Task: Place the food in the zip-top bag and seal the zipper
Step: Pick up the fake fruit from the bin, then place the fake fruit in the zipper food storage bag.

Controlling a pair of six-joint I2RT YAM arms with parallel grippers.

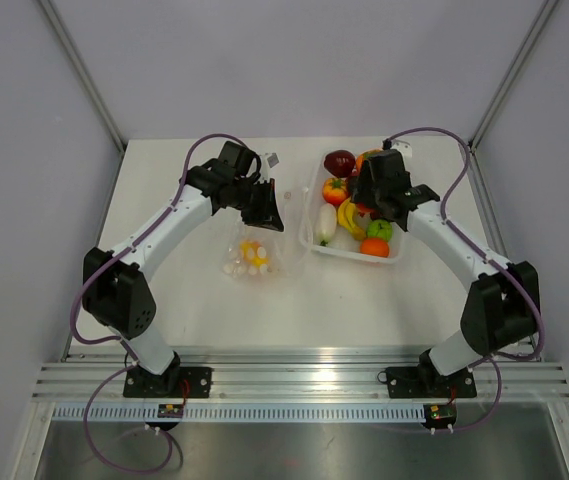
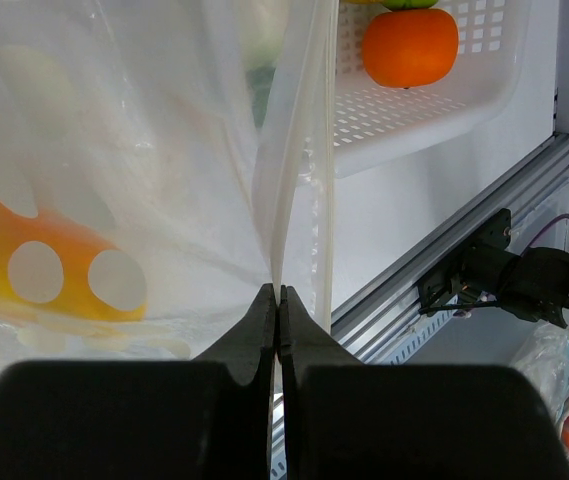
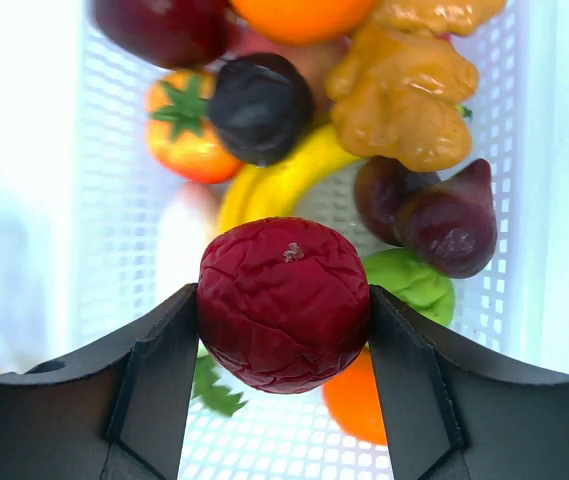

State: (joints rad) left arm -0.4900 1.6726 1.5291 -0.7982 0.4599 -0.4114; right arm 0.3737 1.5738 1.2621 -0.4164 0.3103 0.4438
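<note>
Glossy red fruit (image 3: 284, 298), clamped in the right gripper (image 3: 284, 318), is risking slipping out while the left gripper (image 2: 278, 308) is pinching closed on the thin edge of the zip-top bag (image 2: 114, 150).

Left end effector (image 2: 278, 318) pinched shut; right end effector (image 3: 284, 330) clamped mid-width; both arms extended
</note>
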